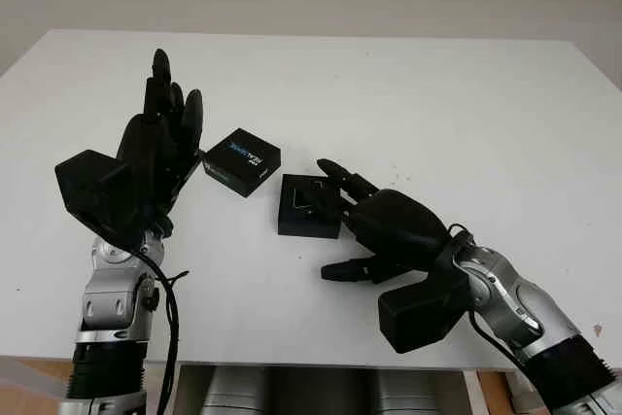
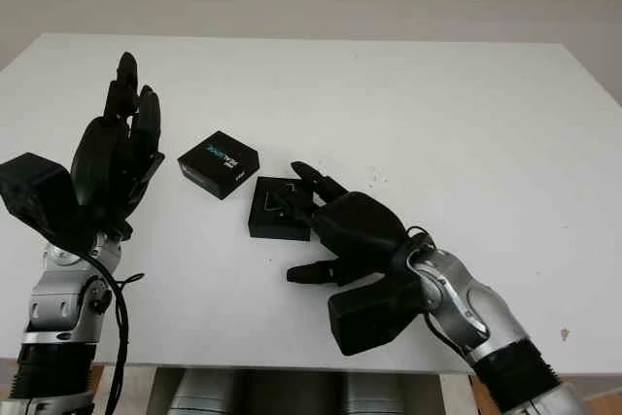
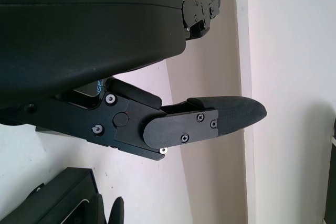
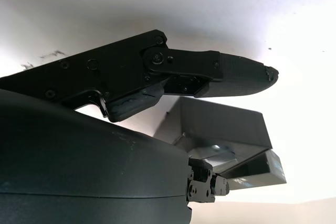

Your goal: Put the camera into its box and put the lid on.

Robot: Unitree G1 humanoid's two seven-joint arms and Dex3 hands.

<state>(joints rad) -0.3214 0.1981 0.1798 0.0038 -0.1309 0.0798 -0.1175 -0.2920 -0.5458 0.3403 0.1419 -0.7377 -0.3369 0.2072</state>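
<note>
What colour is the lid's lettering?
Blue and white lettering on the black lid, clearest in the left eye view.

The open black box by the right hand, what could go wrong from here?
1. The right hand has its fingers reaching over the open box; a push could slide the box across the smooth white table.
2. The lid lies just beside the raised, open left hand, so a lowering hand might knock it away.
3. The lid sits close to the box, so shifting either could bump the other.

Head stereo pair looks down on table (image 1: 408, 94), wrist cams close-up — fingers (image 4: 231, 74)
</note>
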